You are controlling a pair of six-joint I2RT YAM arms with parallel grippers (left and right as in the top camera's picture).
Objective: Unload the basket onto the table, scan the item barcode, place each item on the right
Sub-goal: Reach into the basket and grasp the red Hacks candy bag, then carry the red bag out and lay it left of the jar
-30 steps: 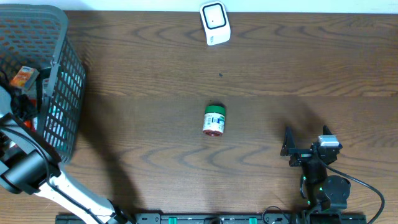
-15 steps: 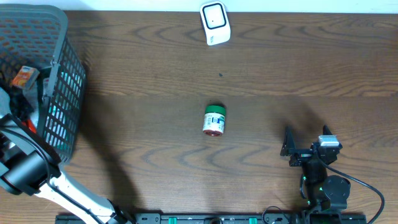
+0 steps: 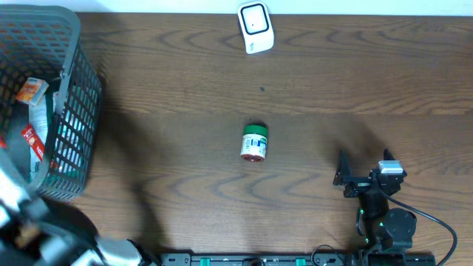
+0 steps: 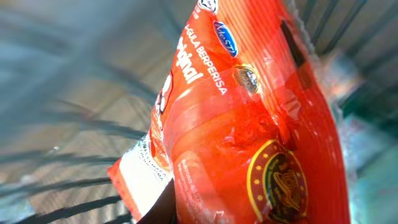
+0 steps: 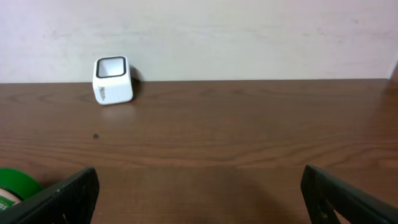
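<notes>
The red plastic packet (image 4: 249,137) is pinched by the left gripper (image 4: 186,211) above the grey mesh basket (image 3: 74,44) at the left. Its barcode should be turned toward the white cube scanner (image 3: 256,27) at the far edge. The right gripper (image 5: 199,186) is held spread, empty.

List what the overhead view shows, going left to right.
Basket → jar → right claw. The scanner sits straight behind the jar, so it has no clear slot.
</notes>
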